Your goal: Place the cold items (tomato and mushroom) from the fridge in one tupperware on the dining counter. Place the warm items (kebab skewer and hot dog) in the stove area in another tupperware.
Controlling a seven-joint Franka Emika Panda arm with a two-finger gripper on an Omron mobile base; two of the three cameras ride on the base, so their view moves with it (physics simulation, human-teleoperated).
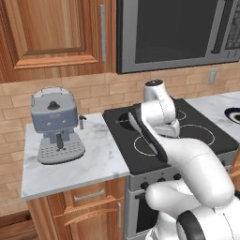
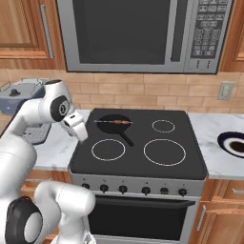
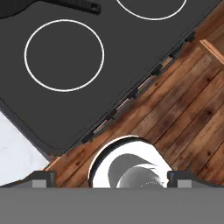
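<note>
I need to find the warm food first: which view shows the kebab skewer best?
The right base view: the kebab skewer lies in plain sight across the black pan on the stove's back left burner. In the left base view the arm hides that spot. The hand view catches just the pan's edge and handle, no skewer.

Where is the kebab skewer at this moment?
In the right base view the kebab skewer lies across the black pan on the stove's rear left burner, below the microwave.
</note>
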